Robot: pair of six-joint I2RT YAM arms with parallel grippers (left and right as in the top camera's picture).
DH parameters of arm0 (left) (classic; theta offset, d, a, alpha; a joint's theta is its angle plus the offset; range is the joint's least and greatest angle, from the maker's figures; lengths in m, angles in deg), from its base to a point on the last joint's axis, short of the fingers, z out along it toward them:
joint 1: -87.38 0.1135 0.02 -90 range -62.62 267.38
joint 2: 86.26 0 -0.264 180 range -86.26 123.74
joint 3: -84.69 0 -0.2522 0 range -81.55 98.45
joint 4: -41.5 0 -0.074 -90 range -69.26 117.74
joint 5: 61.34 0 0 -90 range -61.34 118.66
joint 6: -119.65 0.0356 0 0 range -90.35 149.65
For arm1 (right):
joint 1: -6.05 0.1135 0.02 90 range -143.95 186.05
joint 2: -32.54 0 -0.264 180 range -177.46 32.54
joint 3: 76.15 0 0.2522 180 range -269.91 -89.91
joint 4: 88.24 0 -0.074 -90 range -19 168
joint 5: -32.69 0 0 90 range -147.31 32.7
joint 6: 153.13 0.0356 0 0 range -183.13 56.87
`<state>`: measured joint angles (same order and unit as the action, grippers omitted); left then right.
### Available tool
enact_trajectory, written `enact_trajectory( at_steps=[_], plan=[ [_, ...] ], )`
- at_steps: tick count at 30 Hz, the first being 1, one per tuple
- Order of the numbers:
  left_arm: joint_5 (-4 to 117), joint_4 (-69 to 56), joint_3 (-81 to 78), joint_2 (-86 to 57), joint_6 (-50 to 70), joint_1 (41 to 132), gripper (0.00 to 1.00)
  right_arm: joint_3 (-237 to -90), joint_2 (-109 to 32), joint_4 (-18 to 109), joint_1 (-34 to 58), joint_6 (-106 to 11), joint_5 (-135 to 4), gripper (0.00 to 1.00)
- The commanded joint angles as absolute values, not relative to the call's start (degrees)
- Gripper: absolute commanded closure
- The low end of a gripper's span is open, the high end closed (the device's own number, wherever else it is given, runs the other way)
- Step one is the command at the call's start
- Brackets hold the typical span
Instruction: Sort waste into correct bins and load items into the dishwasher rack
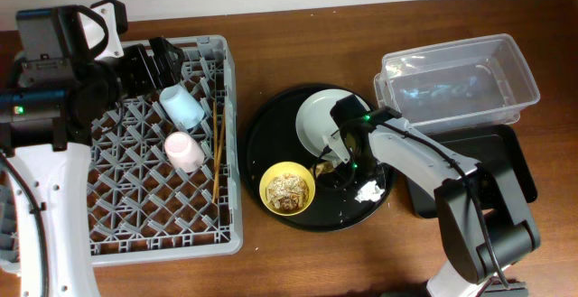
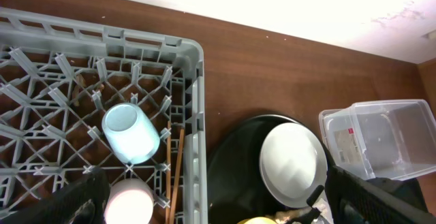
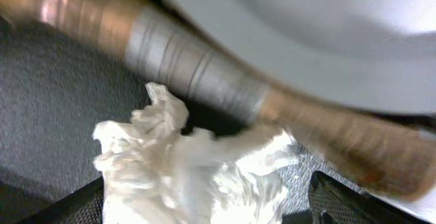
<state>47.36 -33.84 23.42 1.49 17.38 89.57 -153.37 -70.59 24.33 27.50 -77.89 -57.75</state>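
Right wrist view puts a tissue wad (image 3: 187, 173) on the dark floor of the round tray (image 1: 271, 130). It lies close under the plate (image 3: 320, 20), with a brown and silver streak (image 3: 197, 74) between them that is too blurred for me to name. The right gripper (image 3: 208, 200) is spread wide, a finger showing at each lower corner and the wad lying between them. It has hold of nothing.

I judge the wad as near weightless, soft and springy. It will crush to a fraction of its bulk, so I would close on its thick middle, not on a loose corner that could tear or slip out. The fingers should go down to the tray floor and stay clear of the plate rim, which is hard and slick.

Overhead, the same white wad (image 1: 366, 190) sits near the tray's right edge, beside the bowl (image 1: 287, 189) of scraps. The tub (image 1: 456, 80) stands close by the tray, to the right.

The left gripper (image 2: 221, 197) hangs over the rack (image 2: 194, 81), fingers far apart, empty.
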Motion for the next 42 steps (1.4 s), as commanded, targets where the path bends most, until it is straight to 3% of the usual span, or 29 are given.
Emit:
enact_trajectory(
  at_steps=[1,4,6,9,13,17,20,24,25,26,30,34,38,42],
  plan=[
    [47.95,-33.88,23.59,1.79,17.51,89.40,0.01,-159.27,-70.70,16.79,27.42,-77.70,-58.17,0.14],
    [47.95,-33.88,23.59,1.79,17.51,89.40,0.01,-167.03,-70.65,8.66,27.53,-77.72,-58.41,0.08],
    [47.95,-33.88,23.59,1.79,17.51,89.40,0.01,-166.61,-70.72,10.63,27.53,-81.96,-59.41,0.01],
    [47.95,-33.88,23.59,1.79,17.51,89.40,0.01,-161.63,-70.87,17.31,27.53,-95.53,-63.35,0.01],
    [47.95,-33.88,23.59,1.79,17.51,89.40,0.01,-159.53,-71.00,26.30,27.50,-95.97,-63.09,0.01],
    [47.95,-33.88,23.59,1.79,17.51,89.40,0.01,-155.03,-71.03,26.17,27.55,-95.69,-63.17,0.03],
    [47.95,-33.88,23.59,1.79,17.51,89.40,0.01,-153.50,-71.03,25.80,28.86,-95.71,-63.33,0.24],
    [47.95,-33.88,23.59,1.79,17.51,89.40,0.01,-153.56,-71.03,26.01,29.08,-95.71,-63.30,0.30],
    [47.95,-33.88,23.59,1.79,17.51,89.40,0.01,-153.61,-71.00,25.99,29.08,-95.71,-63.28,0.57],
    [47.95,-33.88,23.59,1.79,17.51,89.40,0.01,-153.59,-71.00,25.95,29.08,-95.69,-63.30,0.93],
    [47.95,-33.88,23.59,1.79,17.51,89.40,0.01,-154.42,-70.89,23.98,29.08,-92.80,-63.26,0.96],
    [47.95,-33.88,23.59,1.79,17.51,89.40,0.01,-183.60,-69.06,5.49,26.85,-85.85,-62.43,0.96],
    [47.95,-33.88,23.59,1.79,17.51,89.40,0.01,-190.11,-70.61,16.09,9.80,-65.22,-51.24,0.96],
    [47.95,-33.88,23.59,1.79,17.51,89.40,0.01,-189.50,-79.07,18.10,-2.11,-61.98,-54.50,0.95]
  ],
)
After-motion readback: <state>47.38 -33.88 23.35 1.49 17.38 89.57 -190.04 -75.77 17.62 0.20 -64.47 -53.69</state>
